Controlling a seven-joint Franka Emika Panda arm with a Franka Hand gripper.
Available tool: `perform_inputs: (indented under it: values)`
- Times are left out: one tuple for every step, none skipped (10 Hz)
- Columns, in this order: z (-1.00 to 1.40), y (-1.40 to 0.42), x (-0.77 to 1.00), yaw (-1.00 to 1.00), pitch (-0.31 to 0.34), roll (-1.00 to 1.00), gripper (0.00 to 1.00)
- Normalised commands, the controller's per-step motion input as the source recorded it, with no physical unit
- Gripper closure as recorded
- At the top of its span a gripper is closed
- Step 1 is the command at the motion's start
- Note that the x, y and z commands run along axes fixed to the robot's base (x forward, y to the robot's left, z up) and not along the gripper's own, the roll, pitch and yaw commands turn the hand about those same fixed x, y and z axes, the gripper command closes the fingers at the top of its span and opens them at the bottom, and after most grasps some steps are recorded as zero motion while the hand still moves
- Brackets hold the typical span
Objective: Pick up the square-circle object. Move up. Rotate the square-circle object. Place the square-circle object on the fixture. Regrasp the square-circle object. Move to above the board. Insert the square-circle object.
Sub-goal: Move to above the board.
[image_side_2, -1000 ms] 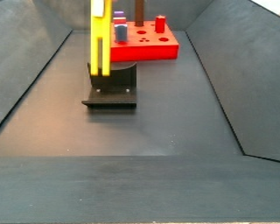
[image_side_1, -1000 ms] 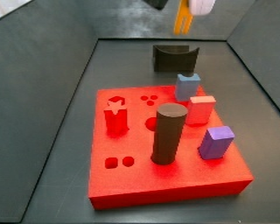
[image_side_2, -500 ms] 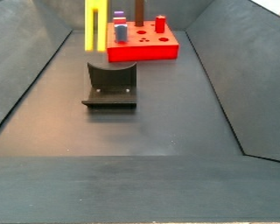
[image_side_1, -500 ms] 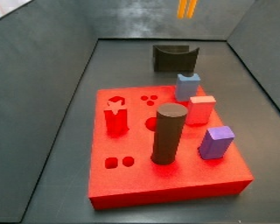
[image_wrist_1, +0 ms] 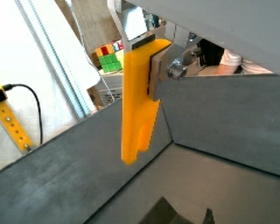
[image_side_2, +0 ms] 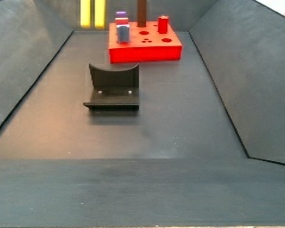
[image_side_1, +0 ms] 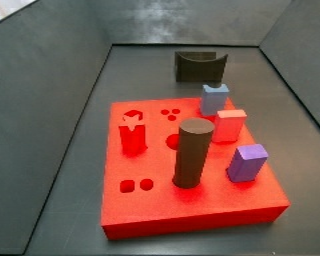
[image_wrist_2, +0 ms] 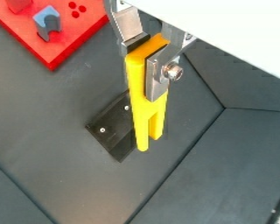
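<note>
While the fixture [image_side_2: 113, 87] sits bare on the floor, we see the gripper [image_wrist_2: 149, 54] high above it, fingers [image_wrist_2: 164, 68] clamped on the square-circle object [image_wrist_2: 147, 101], prongs hanging down, board [image_side_1: 187, 165] well apart.

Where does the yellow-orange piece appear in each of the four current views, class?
Wrist view: piece centre, held in the gripper.
Wrist view: piece centre, over the fixture.
Side view: not in it.
Side view: its prongs at the top edge, left of the board.
Shared landmark: the fixture.
</note>
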Motion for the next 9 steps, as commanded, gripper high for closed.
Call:
perform_inputs:
  values:
    - [0.33,-0.01,0.02,0.05,0.145,-0.06,1.00]
    - [0.06,-1.00,-0.72,1.00,0.132,-0.36,1.00]
    - [0.02,-1.00,-0.71,1.00,0.123,-0.35,1.00]
    - [0.04,-1.00,-0.72,1.00,0.097,-0.34,1.00]
    - [0.03,-1.00,-0.72,1.00,0.069,-0.35,1.00]
    - [0.04,-1.00,-0.72,1.00,0.047,-0.35,1.00]
    - [0.04,-1.00,-0.73,1.00,0.016,-0.34,1.00]
    - [0.04,-1.00,-0.75,1.00,-0.006,-0.33,1.00]
    - [0.05,-0.88,-0.68,1.00,-0.030,-0.33,1.00]
